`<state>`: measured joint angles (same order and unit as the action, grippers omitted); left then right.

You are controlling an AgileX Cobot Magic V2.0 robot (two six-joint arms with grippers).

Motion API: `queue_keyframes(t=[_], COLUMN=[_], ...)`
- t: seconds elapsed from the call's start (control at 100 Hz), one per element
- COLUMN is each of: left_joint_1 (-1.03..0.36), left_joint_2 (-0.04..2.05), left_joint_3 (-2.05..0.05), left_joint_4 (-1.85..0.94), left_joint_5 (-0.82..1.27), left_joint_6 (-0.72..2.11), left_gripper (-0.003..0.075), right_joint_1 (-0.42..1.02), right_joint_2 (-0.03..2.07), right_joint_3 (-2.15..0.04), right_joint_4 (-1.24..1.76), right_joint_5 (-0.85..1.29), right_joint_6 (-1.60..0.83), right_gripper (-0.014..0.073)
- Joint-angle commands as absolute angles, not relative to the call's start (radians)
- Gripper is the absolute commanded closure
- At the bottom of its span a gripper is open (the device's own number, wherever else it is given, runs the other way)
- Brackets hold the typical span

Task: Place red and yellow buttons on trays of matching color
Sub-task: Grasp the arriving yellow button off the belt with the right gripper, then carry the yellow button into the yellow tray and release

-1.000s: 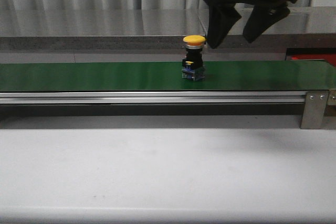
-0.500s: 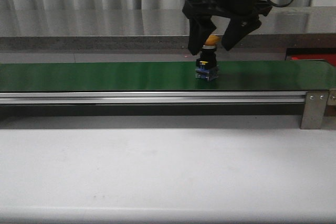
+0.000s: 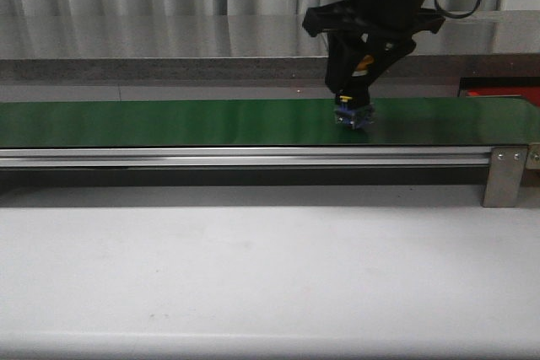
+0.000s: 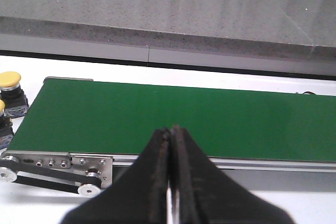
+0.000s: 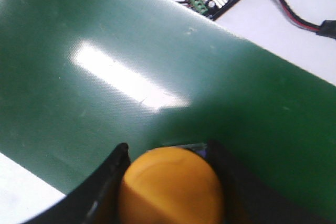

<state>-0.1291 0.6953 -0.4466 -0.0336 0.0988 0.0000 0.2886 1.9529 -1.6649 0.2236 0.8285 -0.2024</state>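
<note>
1. Yellow button (image 3: 354,112) stands on the green belt (image 3: 169,122), at 1 o'clock from the front view's center.
2. Right gripper (image 3: 358,82) pinches its cap (image 5: 170,187); lift straight up, keeping the squeeze centered.
3. Left gripper (image 4: 171,182) idles, fingers pressed together, holding nothing.
4. Red tray (image 3: 502,93) waits at 3 o'clock; no yellow tray shows.

Yellow-capped button (image 3: 354,107) upright on the green belt (image 3: 169,122); red tray (image 3: 503,92) at far right.
</note>
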Motion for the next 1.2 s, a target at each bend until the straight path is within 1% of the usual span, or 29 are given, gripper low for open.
queue_keyframes(t=[0.0, 0.15, 0.37, 0.5, 0.69, 0.91, 1.05, 1.19], left_joint_1=[-0.136, -0.136, -0.136, -0.136, -0.136, -0.136, -0.136, -0.136], left_joint_2=[0.694, 0.694, 0.694, 0.694, 0.694, 0.694, 0.694, 0.694], left_joint_3=[-0.473, -0.473, -0.473, -0.473, -0.473, -0.473, -0.473, -0.473], left_joint_4=[-0.041, -0.041, -0.041, -0.041, -0.041, -0.041, -0.041, -0.041], left_joint_5=[0.018, 0.018, 0.018, 0.018, 0.018, 0.018, 0.018, 0.018], left_joint_6=[0.0, 0.0, 0.0, 0.0, 0.0, 0.0, 0.0, 0.0], left_gripper=[0.0739, 0.0739, 0.0739, 0.0739, 0.0739, 0.0739, 0.0739, 0.0739], right_joint_1=[0.245, 0.133, -0.073, -0.176, -0.296, -0.347, -0.347, -0.347], right_joint_2=[1.836, 1.756, 1.686, 1.654, 1.619, 1.619, 1.619, 1.633], right_joint_3=[-1.699, -1.695, -1.661, -1.543, -1.317, -1.117, -1.069, -1.066], right_joint_4=[0.234, 0.234, 0.234, 0.234, 0.24, 0.252, 0.252, 0.252], right_joint_5=[0.815, 0.853, 0.894, 0.874, 0.736, 0.559, 0.477, 0.431], right_joint_6=[-0.198, -0.164, -0.142, -0.139, -0.139, -0.139, -0.139, -0.149], right_gripper=[0.0498, 0.0498, 0.0498, 0.0498, 0.0498, 0.0498, 0.0498, 0.0498])
